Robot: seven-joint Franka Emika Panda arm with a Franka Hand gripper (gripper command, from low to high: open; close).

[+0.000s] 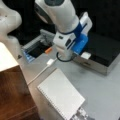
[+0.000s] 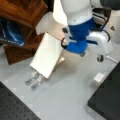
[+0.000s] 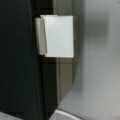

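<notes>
In the wrist view a small white block (image 3: 58, 36) fills the near field, lying at the edge of a black box (image 3: 17, 62), partly over the box's metal side wall and partly over its black top. The claw itself does not show in this view, but it is open.

In a front view the same white block (image 1: 85, 55) sits on the rim of the black box (image 1: 105, 53), just beside the lower end of the arm. The claw (image 1: 65, 56) hangs high over the tabletop (image 1: 100, 90) next to that rim, hidden mostly behind the blue and white wrist housing. A second small white block (image 1: 50, 62) lies on the tabletop toward this view's left, near the arm, with a thin white strip running from it toward the bottom left. An orange piece (image 1: 48, 50) lies close by, beside an open metal tray (image 1: 32, 46). Nearer the camera, a white spiral notebook (image 1: 61, 96) lies tilted on the tabletop, and a brown wooden piece (image 1: 12, 97) stands at the left.

In a front view the notebook (image 2: 47, 55) is near the wooden piece (image 2: 22, 15), and the white block (image 2: 99, 77) rests near the black box (image 2: 107, 97), well apart from the notebook.
</notes>
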